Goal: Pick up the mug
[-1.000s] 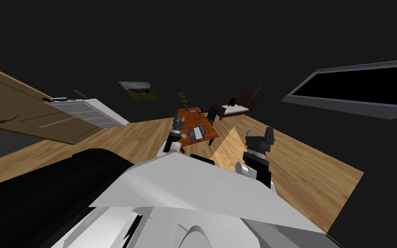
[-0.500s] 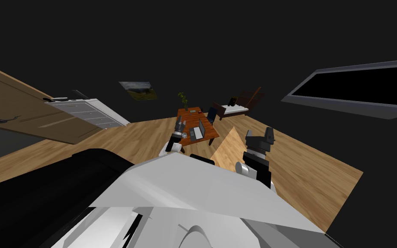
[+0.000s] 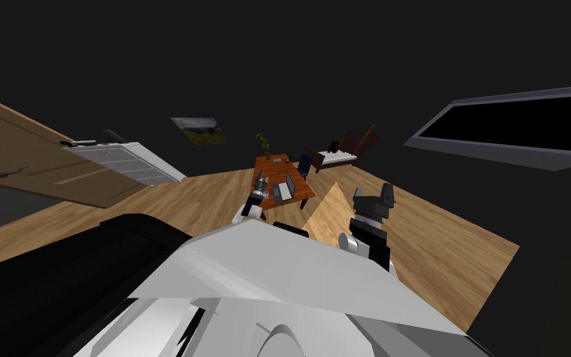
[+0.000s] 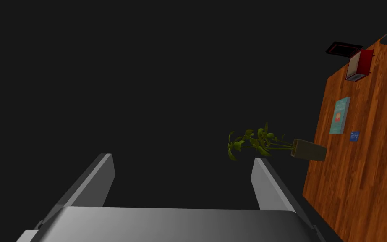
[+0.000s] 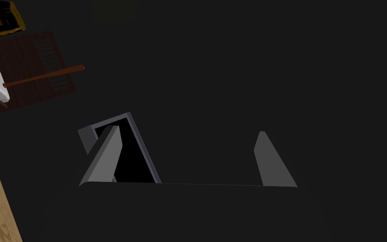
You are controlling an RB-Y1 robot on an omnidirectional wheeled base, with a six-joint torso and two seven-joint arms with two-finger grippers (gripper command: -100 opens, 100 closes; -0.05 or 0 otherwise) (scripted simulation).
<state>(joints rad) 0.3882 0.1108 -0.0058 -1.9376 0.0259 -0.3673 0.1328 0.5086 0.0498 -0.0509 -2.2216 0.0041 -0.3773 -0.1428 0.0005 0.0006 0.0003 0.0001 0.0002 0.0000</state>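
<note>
One light wooden plank floor [image 3: 439, 248] runs ahead. On it stands one reddish-brown wooden rectangular table [image 3: 276, 168], at twelve o'clock from me.

Two arms are up. The left arm reaches forward towards eleven o'clock, and the left gripper [image 3: 258, 184] hangs over the near left part of the table. Its two light grey fingers [image 4: 104, 176] are spread wide with nothing between them. The right arm stands raised at one o'clock, over the floor and well apart from the table. The right gripper [image 3: 373, 193] points forward, its two fingers likewise spread on nothing.

The head view gives one open grey laptop [image 3: 286, 186] on the near half of the table. One small pale grey mug [image 3: 265, 194] is between the laptop and the left gripper, just beside the gripper at its five o'clock. I cannot tell whether they touch.

The left wrist view looks along the table's far end. There it picks out one green leafy plant in a tan box-shaped pot [image 4: 272, 145], one flat teal book [image 4: 340, 115], one red box [image 4: 359, 65] and one tiny blue card [image 4: 354, 136].
</note>
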